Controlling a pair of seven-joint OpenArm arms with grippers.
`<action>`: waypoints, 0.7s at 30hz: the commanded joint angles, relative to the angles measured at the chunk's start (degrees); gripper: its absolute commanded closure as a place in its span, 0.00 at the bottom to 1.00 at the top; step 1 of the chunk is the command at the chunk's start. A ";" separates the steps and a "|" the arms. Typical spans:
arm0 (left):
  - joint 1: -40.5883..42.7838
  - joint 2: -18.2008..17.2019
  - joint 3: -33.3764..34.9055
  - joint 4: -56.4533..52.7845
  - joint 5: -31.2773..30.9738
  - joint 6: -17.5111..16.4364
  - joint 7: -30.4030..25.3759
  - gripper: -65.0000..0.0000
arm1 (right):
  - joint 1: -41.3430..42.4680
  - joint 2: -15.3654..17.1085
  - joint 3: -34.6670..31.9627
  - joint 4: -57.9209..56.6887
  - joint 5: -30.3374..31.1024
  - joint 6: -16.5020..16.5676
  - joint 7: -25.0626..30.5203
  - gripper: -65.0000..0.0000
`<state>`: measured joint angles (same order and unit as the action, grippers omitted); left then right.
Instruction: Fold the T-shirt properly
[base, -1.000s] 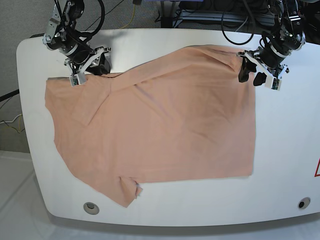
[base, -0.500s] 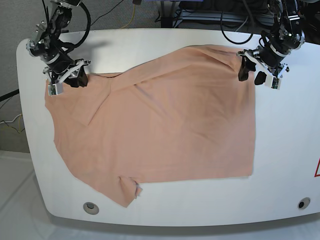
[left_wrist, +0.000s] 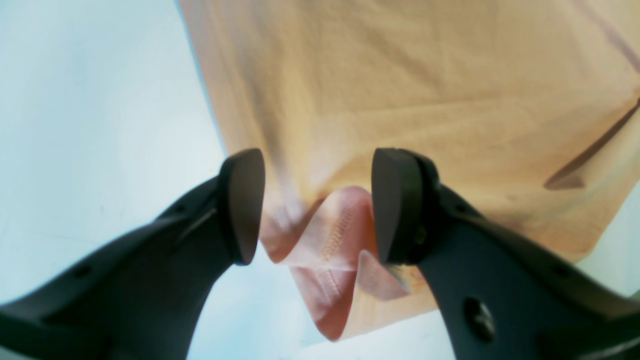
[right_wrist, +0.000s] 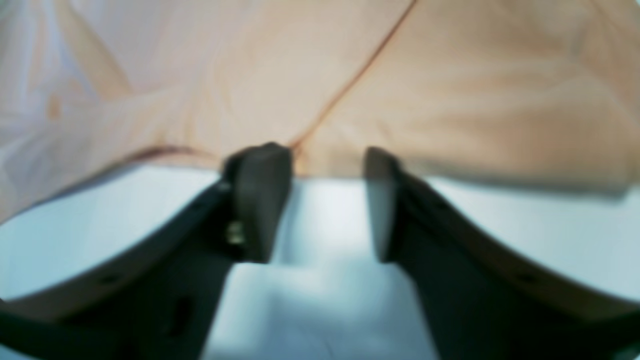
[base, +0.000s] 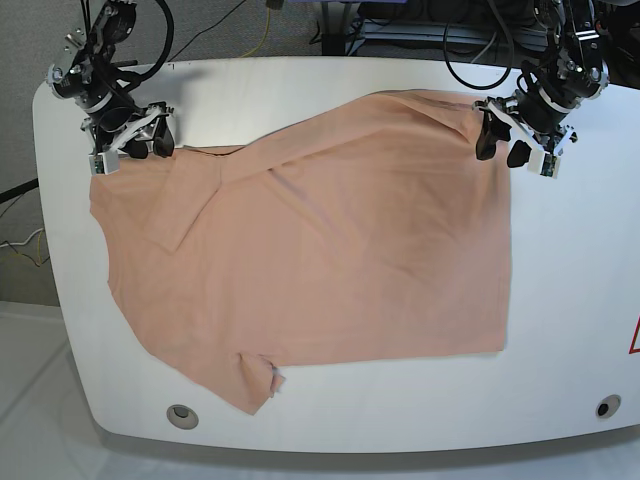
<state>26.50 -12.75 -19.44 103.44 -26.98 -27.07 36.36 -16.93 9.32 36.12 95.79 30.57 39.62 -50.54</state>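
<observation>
The peach T-shirt (base: 320, 250) lies spread flat on the white table (base: 580, 300), a sleeve folded at its front edge. My left gripper (base: 502, 152) stands at the shirt's far right corner. In the left wrist view it (left_wrist: 317, 207) is open, and a bunched hem fold of the T-shirt (left_wrist: 340, 225) lies between its fingers. My right gripper (base: 140, 150) is at the far left corner. The blurred right wrist view shows it (right_wrist: 327, 200) open over bare table, with the T-shirt (right_wrist: 450, 90) edge just beyond its tips.
Two round holes (base: 182, 415) (base: 606, 406) sit near the table's front edge. Cables (base: 480, 60) hang behind the far edge. A red mark (base: 634, 340) shows at the right rim.
My right gripper has travelled left along the shirt's far edge to the left corner, and its fingers have spread. The left gripper has stayed put.
</observation>
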 joint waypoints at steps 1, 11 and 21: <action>-0.01 -0.59 -0.23 1.03 -0.95 -0.28 -1.54 0.50 | 0.33 0.73 0.05 1.03 1.25 0.38 1.22 0.50; 0.39 -0.49 0.10 0.78 -0.82 -0.40 -0.96 0.50 | 2.46 0.23 -4.95 0.01 -3.40 0.38 4.24 0.57; 0.59 -0.45 0.10 0.88 -0.44 -0.38 -0.29 0.49 | 3.74 -0.91 -7.70 -1.97 -7.11 0.38 4.68 0.62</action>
<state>27.03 -12.64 -19.11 103.44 -26.92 -27.09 36.88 -13.98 7.68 28.12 93.36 23.00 39.68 -46.72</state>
